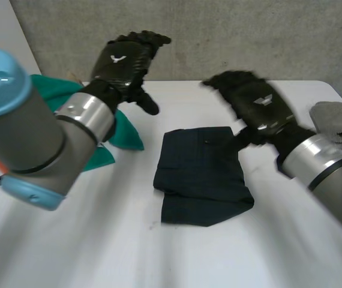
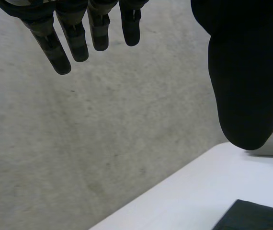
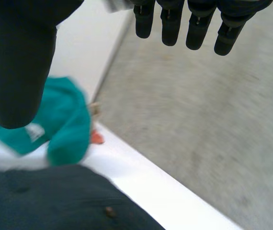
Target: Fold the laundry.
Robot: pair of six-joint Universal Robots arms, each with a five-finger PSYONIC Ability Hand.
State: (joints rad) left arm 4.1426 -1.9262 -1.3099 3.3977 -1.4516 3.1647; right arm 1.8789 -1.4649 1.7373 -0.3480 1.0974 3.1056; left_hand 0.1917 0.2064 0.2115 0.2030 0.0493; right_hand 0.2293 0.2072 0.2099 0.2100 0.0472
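A dark navy checked cloth point(image 1: 202, 175), folded into a rough rectangle, lies flat in the middle of the white table point(image 1: 99, 240). My right hand point(image 1: 252, 102) hovers above its far right corner, fingers point(image 3: 194, 24) straight and thumb apart, holding nothing. The same cloth point(image 3: 55, 201) lies under that palm in the right wrist view. My left hand point(image 1: 126, 60) is raised over the table's far left, well clear of the cloth, fingers point(image 2: 74, 38) straight and empty. A corner of the dark cloth point(image 2: 256, 218) lies beyond its thumb.
A teal garment point(image 1: 120, 129) lies bunched at the far left, partly behind my left arm, also teal garment point(image 3: 64, 129) in the right wrist view. A grey cloth point(image 1: 339, 120) sits at the table's right edge. A concrete wall rises behind the table.
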